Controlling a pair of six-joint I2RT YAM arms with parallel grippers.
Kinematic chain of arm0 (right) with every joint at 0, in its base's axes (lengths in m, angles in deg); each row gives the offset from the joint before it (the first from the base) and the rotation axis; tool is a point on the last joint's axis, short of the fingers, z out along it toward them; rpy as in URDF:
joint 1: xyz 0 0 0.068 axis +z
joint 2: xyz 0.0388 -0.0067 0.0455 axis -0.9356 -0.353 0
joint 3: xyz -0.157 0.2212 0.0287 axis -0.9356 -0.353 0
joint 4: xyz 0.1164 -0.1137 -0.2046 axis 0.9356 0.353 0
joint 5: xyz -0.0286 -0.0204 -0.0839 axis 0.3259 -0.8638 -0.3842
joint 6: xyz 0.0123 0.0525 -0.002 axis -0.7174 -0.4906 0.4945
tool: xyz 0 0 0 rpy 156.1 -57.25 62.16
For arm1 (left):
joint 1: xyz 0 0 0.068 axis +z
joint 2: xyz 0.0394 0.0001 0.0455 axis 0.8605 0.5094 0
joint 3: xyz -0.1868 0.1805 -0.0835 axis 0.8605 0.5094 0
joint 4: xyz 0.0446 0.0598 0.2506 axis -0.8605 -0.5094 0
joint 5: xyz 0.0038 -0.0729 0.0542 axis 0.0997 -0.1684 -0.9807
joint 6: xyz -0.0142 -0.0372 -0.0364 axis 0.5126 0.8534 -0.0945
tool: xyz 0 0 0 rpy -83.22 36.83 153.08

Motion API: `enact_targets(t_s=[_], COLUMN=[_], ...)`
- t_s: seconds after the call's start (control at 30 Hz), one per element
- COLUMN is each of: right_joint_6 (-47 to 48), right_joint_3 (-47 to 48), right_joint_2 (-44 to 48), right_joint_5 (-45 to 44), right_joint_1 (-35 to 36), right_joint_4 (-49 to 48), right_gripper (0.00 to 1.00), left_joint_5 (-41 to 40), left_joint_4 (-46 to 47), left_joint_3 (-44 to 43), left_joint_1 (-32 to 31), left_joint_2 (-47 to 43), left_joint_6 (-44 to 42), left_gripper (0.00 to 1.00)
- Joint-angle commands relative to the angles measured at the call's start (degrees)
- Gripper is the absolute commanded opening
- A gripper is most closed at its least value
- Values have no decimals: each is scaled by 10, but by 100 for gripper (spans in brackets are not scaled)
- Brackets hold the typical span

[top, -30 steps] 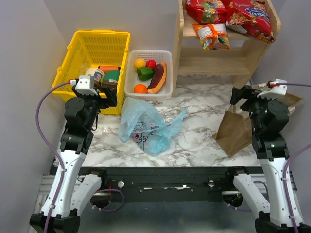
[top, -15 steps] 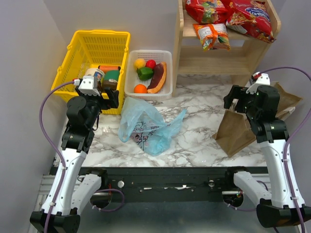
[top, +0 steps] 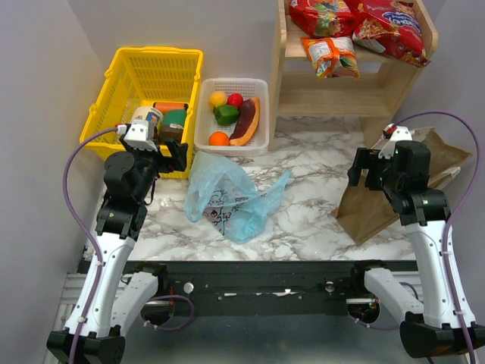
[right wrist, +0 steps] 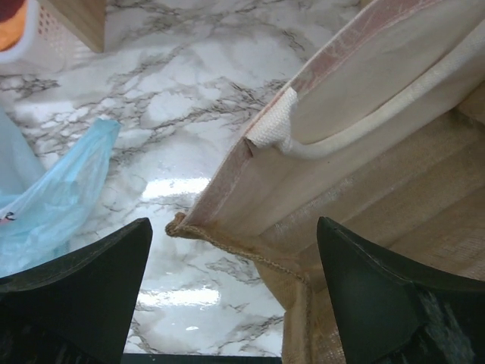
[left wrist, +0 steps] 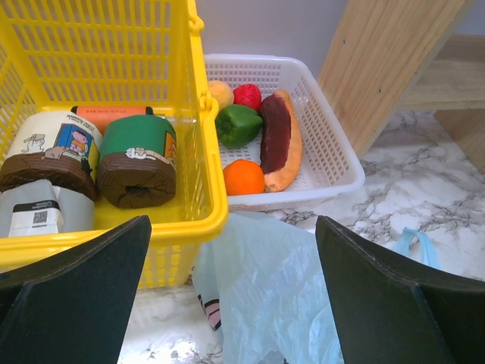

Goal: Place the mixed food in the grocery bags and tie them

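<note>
A crumpled light-blue grocery bag [top: 231, 199] with cartoon prints lies flat mid-table. A tan-brown grocery bag [top: 371, 208] with loop handles [right wrist: 341, 136] lies on its side at the right. Red snack packets [top: 356, 23] sit on the shelf. Small round fruit and vegetables [top: 225, 114] rest in the white tray: an orange [left wrist: 242, 177], a green pepper [left wrist: 237, 123], a yellow piece [left wrist: 221, 92] and a red piece [left wrist: 247, 95]. My left gripper [top: 173, 155] [left wrist: 233, 221] hangs open at the yellow basket's front edge. Over the tan bag's [right wrist: 364, 174] corner, my right gripper [top: 364, 168] [right wrist: 233, 222] stands open and holds nothing.
A yellow mesh basket [top: 132, 83] [left wrist: 189, 220] with lidded jars and cans stands at the back left. The white slotted tray [top: 259, 140] [left wrist: 326, 144] beside it also holds a purple-and-orange wedge [left wrist: 278, 140]. A wooden shelf unit [top: 333, 91] stands at the back right.
My right arm has swung its wrist forward and left, bringing the open gripper down over the tan bag's corner. The left arm has barely shifted. Nothing was picked up.
</note>
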Motion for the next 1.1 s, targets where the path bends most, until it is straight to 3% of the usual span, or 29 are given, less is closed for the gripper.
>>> enact_targets(t_s=[0.0, 0.2, 0.3, 0.43, 0.47, 0.53, 0.57, 0.63, 0.7, 0.87, 1.07], right_joint_6=[16, 18, 18, 21, 19, -7, -22, -76, -116, -222, -335], right_joint_3=[-11, -15, -18, -19, -20, -24, -26, -43, -68, -106, -176], right_joint_2=[-15, -20, -22, -24, -22, -9, -4, 4, 17, 19, -19], right_joint_5=[-53, -80, -62, 21, 42, 106, 125, 177, 187, 72, -55], right_joint_1=[2, 26, 28, 33, 36, 42, 45, 52, 80, 229, 372], right_joint_4=[33, 36, 37, 39, 36, 15, 5, -43, -113, -237, -471], right_gripper=[96, 95, 88, 57, 40, 25, 11, 3, 1, 1, 1], left_joint_5=[14, 13, 12, 12, 12, 13, 14, 15, 21, 34, 56], left_joint_4=[8, 7, 7, 6, 6, 6, 6, 6, 6, 9, 15], left_joint_3=[4, 4, 5, 4, 4, 4, 4, 4, 3, 4, 4], left_joint_1=[3, 3, 3, 3, 3, 3, 3, 3, 3, 1, -8], left_joint_2=[-3, 1, 2, 7, 7, 8, 8, 9, 9, 11, 20], left_joint_6=[-3, -2, -1, 1, 1, 1, 2, 2, 1, 3, 15], left_gripper=[99, 99, 99, 99, 99, 99, 99, 99, 99, 99, 99])
